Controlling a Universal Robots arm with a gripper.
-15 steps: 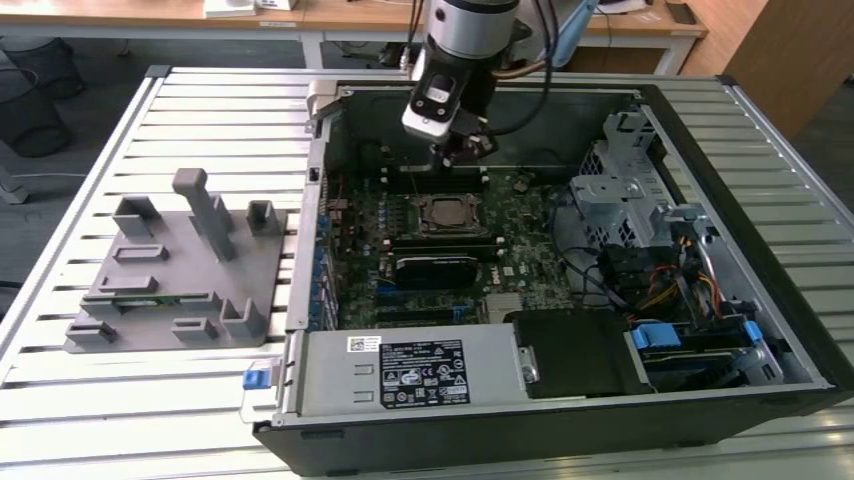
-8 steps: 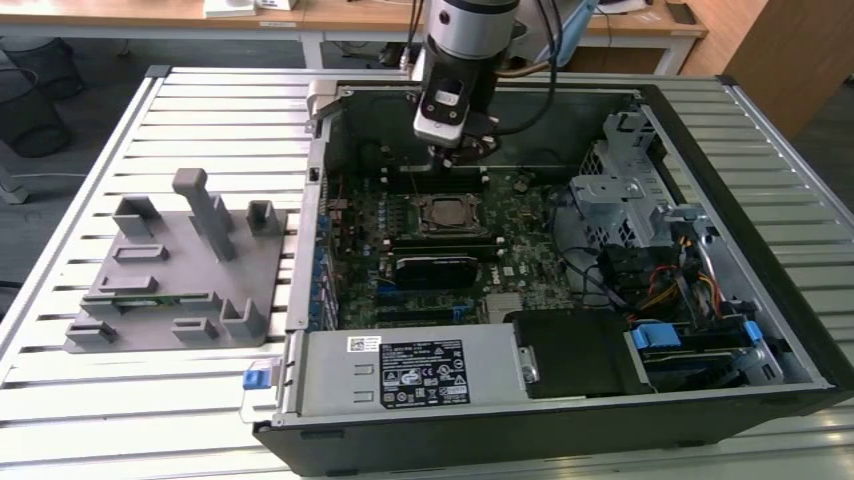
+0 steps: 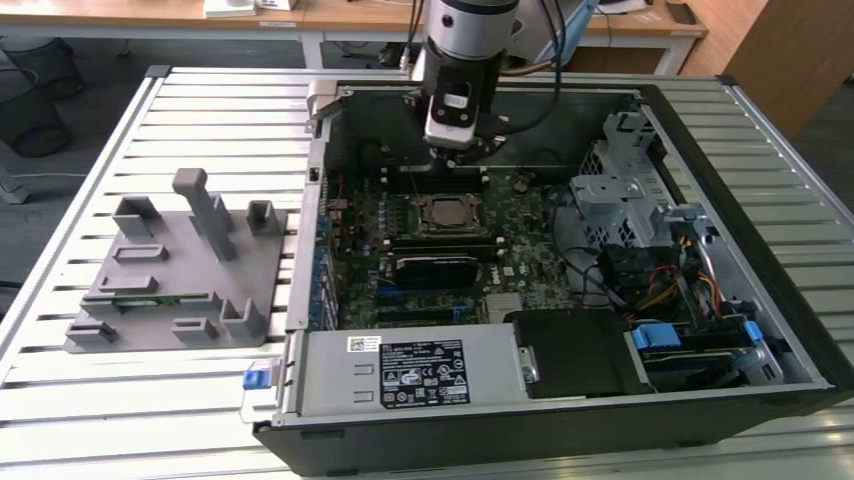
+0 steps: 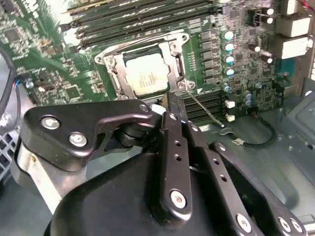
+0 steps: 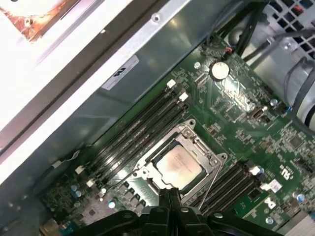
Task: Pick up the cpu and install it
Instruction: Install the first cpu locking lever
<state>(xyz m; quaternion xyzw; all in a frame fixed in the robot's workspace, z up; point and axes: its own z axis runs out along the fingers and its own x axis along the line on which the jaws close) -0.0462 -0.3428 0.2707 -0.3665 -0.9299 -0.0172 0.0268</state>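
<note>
Gripper [image 3: 451, 160] is held just above the cpu [image 5: 178, 167], its fingers [image 5: 164, 201] pressed together on nothing; the cpu is seated in the socket [image 5: 197, 142] between the memory slots [image 5: 142, 123], mid-motherboard [image 5: 236, 103]

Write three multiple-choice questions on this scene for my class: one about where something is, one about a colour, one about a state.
1. Where is the cpu? A: in the motherboard socket. B: on the slatted table. C: on top of the power supply.
2. What colour is the plastic fixture at the exterior view's left? A: red. B: grey. C: yellow.
3. How is the computer case? A: shut by a side panel. B: wrapped in foil. C: open, its insides showing.

Answers:
1. A: in both wrist views the pale chip lies inside the socket's metal frame.
2. B: its base and posts are all grey.
3. C: the exterior view looks straight in at the parts inside.
</note>
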